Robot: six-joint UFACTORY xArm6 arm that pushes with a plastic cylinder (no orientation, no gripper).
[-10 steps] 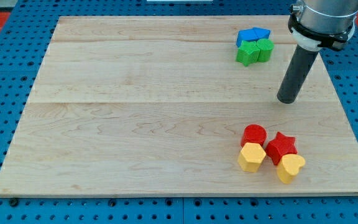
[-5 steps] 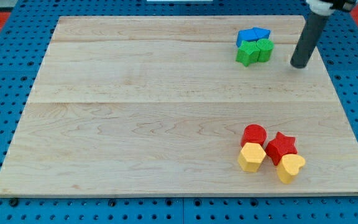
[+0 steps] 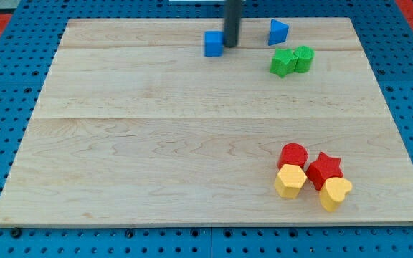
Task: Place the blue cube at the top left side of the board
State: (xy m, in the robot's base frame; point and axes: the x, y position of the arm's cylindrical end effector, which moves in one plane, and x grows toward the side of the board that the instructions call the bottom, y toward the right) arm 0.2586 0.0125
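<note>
The blue cube [image 3: 214,44] sits near the view's top edge of the wooden board [image 3: 156,143], a little right of the middle. My tip [image 3: 230,46] rests just to the cube's right, touching or almost touching it. A blue triangular block [image 3: 278,32] lies further right, apart from the cube.
A green star-like block [image 3: 283,63] and a green cylinder [image 3: 303,59] sit side by side below the blue triangle. At the view's bottom right are a red cylinder [image 3: 292,155], a red star [image 3: 325,169], a yellow hexagon [image 3: 290,180] and a yellow heart [image 3: 335,193].
My tip swept from the view's right to the top middle. The blue cube slid left, away from the blue triangle and the green blocks. The green blocks shifted slightly.
</note>
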